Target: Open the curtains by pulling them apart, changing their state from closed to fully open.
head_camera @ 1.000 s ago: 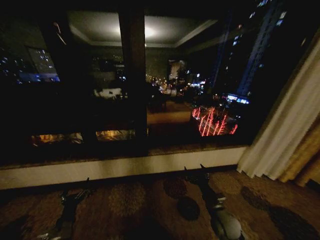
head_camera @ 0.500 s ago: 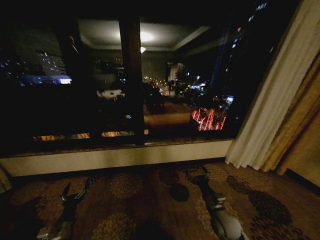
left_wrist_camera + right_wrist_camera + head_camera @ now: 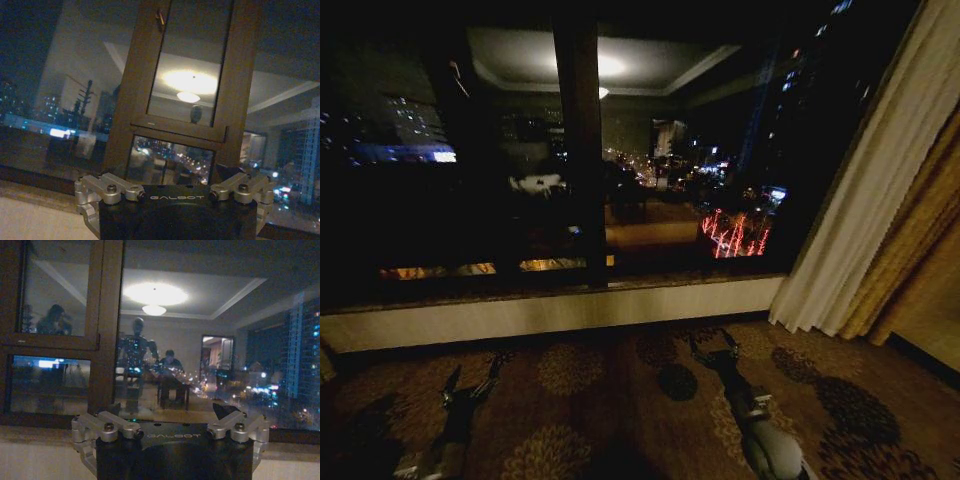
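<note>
Window (image 3: 650, 170) spans the far wall, divided by an upright post (image 3: 578, 150) left of centre. Sill ledge (image 3: 550, 310) runs below the window; carpet (image 3: 620, 400) lies in front of it. Curtains (image 3: 865, 215) hang at the right end of the window, with heavier drapes (image 3: 920, 250) just behind them on the right. Left gripper (image 3: 470, 375) and right gripper (image 3: 712, 345) sit low over the carpet, well apart, both pointing toward the ledge.

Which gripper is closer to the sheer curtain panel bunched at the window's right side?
Right. The right gripper hangs low over the carpet, just left of the sheer curtain. The left gripper hangs low too, far across on the robot's left.
</note>
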Robot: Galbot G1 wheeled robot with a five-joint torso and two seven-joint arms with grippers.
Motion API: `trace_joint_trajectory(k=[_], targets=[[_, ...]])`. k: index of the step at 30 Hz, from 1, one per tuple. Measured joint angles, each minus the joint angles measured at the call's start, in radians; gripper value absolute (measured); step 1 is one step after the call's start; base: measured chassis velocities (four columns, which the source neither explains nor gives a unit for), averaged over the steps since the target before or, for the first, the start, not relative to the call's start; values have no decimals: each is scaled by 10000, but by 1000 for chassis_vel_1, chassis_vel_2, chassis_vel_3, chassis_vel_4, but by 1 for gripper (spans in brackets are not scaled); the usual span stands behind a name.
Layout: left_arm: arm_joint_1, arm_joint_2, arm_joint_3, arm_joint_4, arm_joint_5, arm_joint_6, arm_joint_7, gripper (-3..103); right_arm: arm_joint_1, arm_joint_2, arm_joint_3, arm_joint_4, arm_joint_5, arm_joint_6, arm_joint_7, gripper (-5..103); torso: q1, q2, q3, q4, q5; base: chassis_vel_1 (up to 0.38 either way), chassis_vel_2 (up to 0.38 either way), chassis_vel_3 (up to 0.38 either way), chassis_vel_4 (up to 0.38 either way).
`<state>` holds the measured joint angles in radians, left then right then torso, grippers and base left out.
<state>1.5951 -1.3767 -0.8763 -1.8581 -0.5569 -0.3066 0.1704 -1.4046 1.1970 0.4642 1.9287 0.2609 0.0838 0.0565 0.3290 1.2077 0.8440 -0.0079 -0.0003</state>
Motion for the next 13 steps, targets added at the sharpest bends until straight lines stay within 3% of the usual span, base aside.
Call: trace_joint_trajectory(k=[13], targets=[[-1, 0, 0, 0, 0, 0, 0, 100, -1, 0, 0, 0, 0, -1, 0, 100, 5, -1, 2, -1, 1, 3, -2, -8, 0]])
